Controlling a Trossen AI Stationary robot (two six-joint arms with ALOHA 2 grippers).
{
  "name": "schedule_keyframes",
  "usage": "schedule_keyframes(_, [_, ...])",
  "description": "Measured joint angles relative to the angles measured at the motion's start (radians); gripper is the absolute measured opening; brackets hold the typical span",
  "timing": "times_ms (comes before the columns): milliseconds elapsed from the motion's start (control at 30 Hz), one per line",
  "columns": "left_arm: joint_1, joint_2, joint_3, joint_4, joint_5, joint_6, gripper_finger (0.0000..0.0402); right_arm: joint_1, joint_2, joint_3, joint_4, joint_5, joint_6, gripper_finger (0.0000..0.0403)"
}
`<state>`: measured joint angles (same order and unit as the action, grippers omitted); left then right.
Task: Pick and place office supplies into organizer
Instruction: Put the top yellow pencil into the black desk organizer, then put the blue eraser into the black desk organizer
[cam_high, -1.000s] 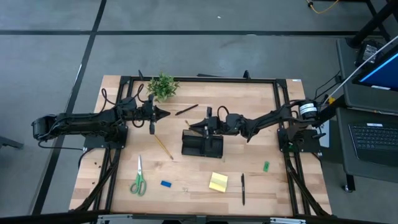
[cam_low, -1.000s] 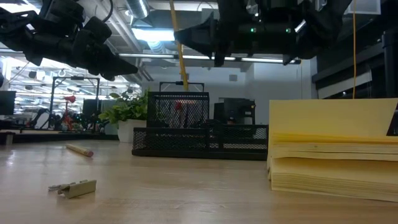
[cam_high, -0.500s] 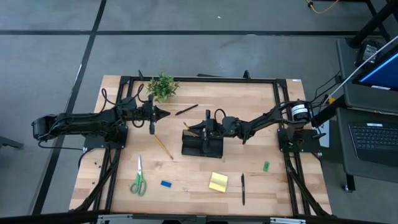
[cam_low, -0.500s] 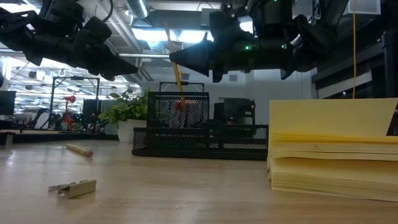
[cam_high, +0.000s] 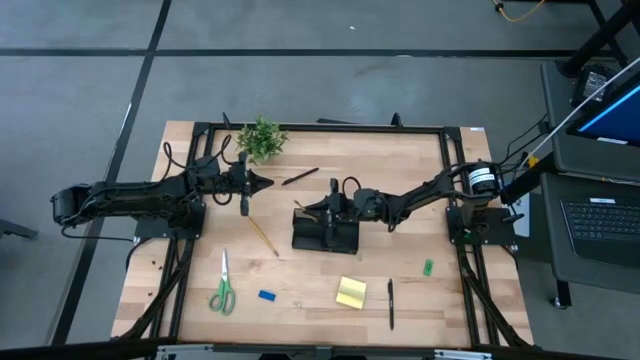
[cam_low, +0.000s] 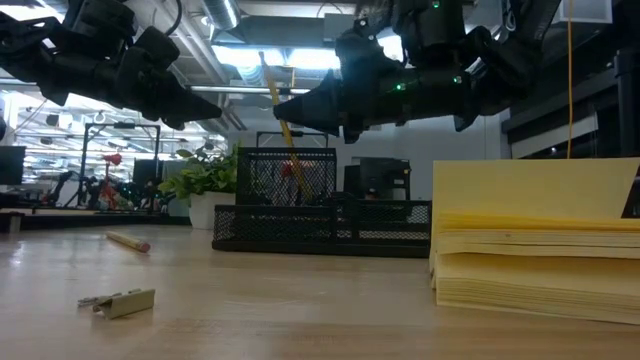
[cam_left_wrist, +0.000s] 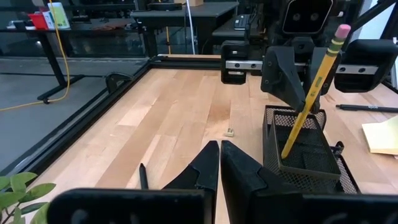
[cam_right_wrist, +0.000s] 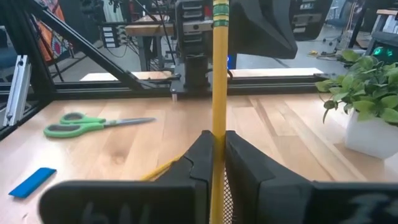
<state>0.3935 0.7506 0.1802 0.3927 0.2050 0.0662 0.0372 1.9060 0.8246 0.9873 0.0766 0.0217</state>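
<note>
Currently the right gripper (cam_high: 330, 207) sits over the black mesh organizer (cam_high: 325, 233) mid-table, fingers pinched on a yellow pencil (cam_left_wrist: 310, 93) that stands steeply, eraser up, tip down inside the tall mesh cup. From the left wrist view the tip looks already below the cup rim, though I can't tell if it has bottomed out.

Judgement: this is the release step. Lower until the tip rests on the cup floor, then part the fingers slowly so the pencil leans on the rim instead of flipping out. Retract straight up, clear of the eraser end.

Left gripper (cam_high: 262, 182) hovers near the small plant (cam_high: 261, 137), fingers together, holding nothing.

Still on the table: green-handled scissors (cam_high: 222, 284), blue block (cam_high: 266, 295), sticky-note pad (cam_high: 351, 292), black pen (cam_high: 390, 303).
</note>
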Motion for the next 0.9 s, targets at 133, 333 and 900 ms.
schedule_keyframes(133, [0.0,0.0,0.0,0.0,0.0,0.0,0.0013,0.0,0.0,0.0,-0.001,0.001,0.0,0.0045])
schedule_keyframes(333, [0.0,0.0,0.0,0.0,0.0,0.0,0.0013,0.0,0.0,0.0,-0.017,0.001,-0.004,0.0065])
schedule_keyframes(900, [0.0,0.0,0.0,0.0,0.0,0.017,0.0013,-0.021,-0.02,0.0,-0.015,0.001,-0.037,0.01])
